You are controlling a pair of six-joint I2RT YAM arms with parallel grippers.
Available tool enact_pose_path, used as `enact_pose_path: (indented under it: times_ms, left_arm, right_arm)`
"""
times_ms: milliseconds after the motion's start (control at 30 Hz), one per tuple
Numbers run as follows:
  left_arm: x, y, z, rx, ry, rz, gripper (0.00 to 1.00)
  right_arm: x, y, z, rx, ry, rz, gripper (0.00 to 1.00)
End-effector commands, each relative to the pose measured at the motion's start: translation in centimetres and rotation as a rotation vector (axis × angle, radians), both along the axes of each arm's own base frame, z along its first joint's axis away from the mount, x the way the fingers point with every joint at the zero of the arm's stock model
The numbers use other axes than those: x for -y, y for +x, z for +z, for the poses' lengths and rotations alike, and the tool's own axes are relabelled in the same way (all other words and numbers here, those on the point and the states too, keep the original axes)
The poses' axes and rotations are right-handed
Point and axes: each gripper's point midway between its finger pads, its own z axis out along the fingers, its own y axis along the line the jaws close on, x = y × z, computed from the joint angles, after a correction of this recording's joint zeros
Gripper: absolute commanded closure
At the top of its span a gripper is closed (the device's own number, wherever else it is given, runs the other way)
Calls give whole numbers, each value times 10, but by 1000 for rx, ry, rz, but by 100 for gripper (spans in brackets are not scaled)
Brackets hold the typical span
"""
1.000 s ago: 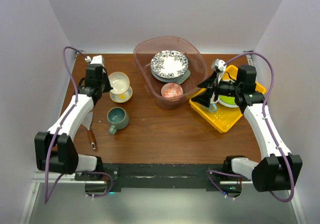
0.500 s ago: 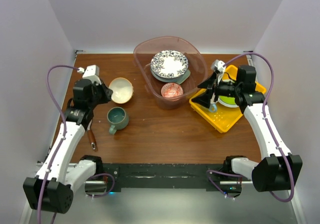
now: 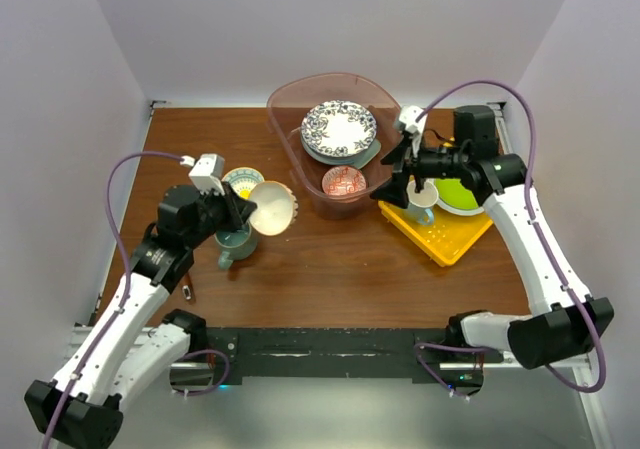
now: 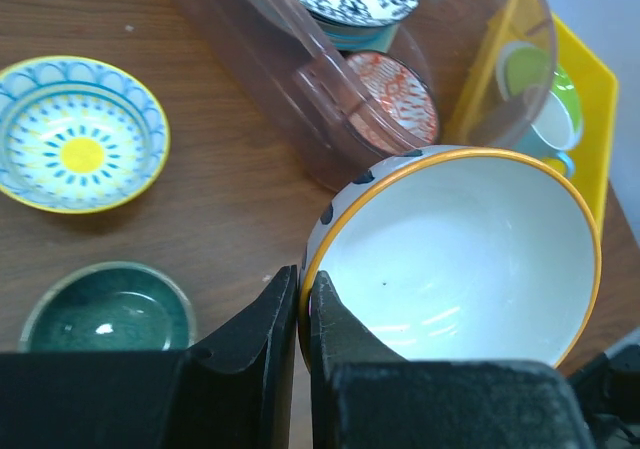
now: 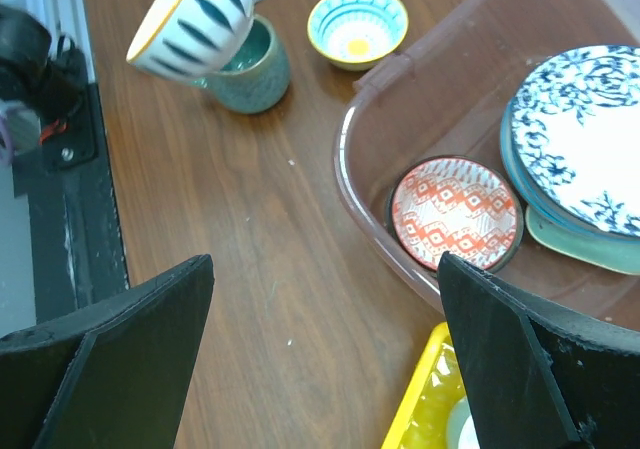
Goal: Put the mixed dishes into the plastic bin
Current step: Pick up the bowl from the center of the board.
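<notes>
1. The left pincer point(image 4: 304, 304) is clamped on the rim of a striped bowl point(image 4: 460, 259), one finger inside and one outside. The bowl is held off the bench point(image 3: 330, 269), tilted on its side, left of the bin point(image 3: 283, 134) and outside it.
2. A teal mug point(image 3: 235, 241) stands on the bench just beside the held bowl, to its near left. A small yellow-and-blue bowl point(image 3: 243, 181) sits just beyond them.
3. The bin stands at the far middle. Inside it, a blue floral plate point(image 3: 339, 126) lies stacked on a mint tray point(image 3: 370, 154), and a red patterned bowl point(image 3: 344, 181) rests at the near end.
4. The right pincer point(image 3: 390, 177) hangs wide open and empty beside the bin's right wall.
5. A yellow tray point(image 3: 445, 239) to the right holds a white mug point(image 3: 424, 197) and a lime plate point(image 3: 460, 194).
</notes>
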Motion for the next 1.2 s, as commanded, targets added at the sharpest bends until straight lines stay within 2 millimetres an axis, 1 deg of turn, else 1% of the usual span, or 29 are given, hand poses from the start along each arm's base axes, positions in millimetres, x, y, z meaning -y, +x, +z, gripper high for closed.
enact_pose_path:
  times_ms: [0,33,100,133,167,200,267,333,367,433,467,533,567,633,667,733,767,800,833,867,900,933,1000,1033,1067,1100,1133,1167]
  left_arm:
    - [17,-4,28,87,-107,-9,100]
    - [19,-5,27,83,-117,-6,100]
    - [25,-9,26,81,-125,-19,100]
    - [27,-10,26,80,-130,-10,100]
    - [34,-13,26,79,-135,-32,100]
    - [38,-14,26,77,-135,-36,100]
    - [47,-16,27,77,-135,-38,100]
    - [50,-16,29,84,-127,-16,100]
    - [58,-19,32,83,-128,-32,100]
    - [59,-17,35,90,-121,0,100]
    - [65,-20,38,91,-120,-9,100]
    - [66,-18,42,97,-120,17,100]
    - [72,-21,45,98,-123,6,100]
    - [75,-19,47,100,-124,30,100]
    - [81,-20,48,99,-121,21,100]
    - [84,-19,49,100,-121,42,100]
    - [92,-19,53,103,-124,33,100]
    - [95,-19,53,103,-121,33,100]
    - [96,-17,59,109,-130,53,100]
    - [103,-18,56,101,-120,46,100]
    - [105,-18,57,103,-121,50,100]
    - [106,-16,60,107,-129,65,100]
    - [115,-17,58,101,-122,62,100]
    - [116,-14,63,102,-131,88,100]
    - [120,-14,56,85,-107,91,100]
    - [119,-11,57,86,-98,113,100]
    - [122,-10,62,85,-103,123,100]
    - [126,-10,57,74,-86,124,100]
  right_arm:
    - [-8,-2,0,16,-101,-9,2]
    - [-14,-5,3,22,-107,5,2]
    - [-17,-3,-1,15,-129,1,2]
    - [-23,-6,0,18,-134,14,2]
    - [-25,-7,0,14,-140,19,2]
    - [-26,-6,-3,13,-154,14,2]
    - [-33,-11,-3,13,-165,31,2]
    - [-37,-12,-4,15,-177,33,2]
    - [-37,-14,-4,13,-183,35,2]
    - [-39,-15,-4,15,-192,30,2]
    - [-39,-16,-4,12,-194,30,2]
    - [-39,-19,-2,7,-188,27,2]
    - [-40,-20,-1,2,-185,25,2]
    - [-41,-23,3,-9,-170,22,2]
    - [-41,-22,5,-7,-163,16,2]
    - [-44,-23,10,-18,-147,9,2]
    - [-44,-22,10,-23,-144,3,2]
    - [-46,-22,12,-29,-137,1,2]
    - [-48,-23,13,-48,-126,-10,2]
    - [-50,-21,15,-52,-116,-15,2]
    - [-52,-21,15,-60,-108,-21,2]
    - [-55,-23,11,-95,-98,-32,2]
    - [-60,-22,10,-106,-80,-42,2]
    - [-64,-24,4,-128,-84,-54,2]
    - [-67,-23,4,-120,-82,-62,2]
    - [-71,-26,3,-121,-85,-61,2]
    - [-70,-21,-1,-115,-93,-97,2]
    - [-69,-19,-3,-111,-102,-119,2]
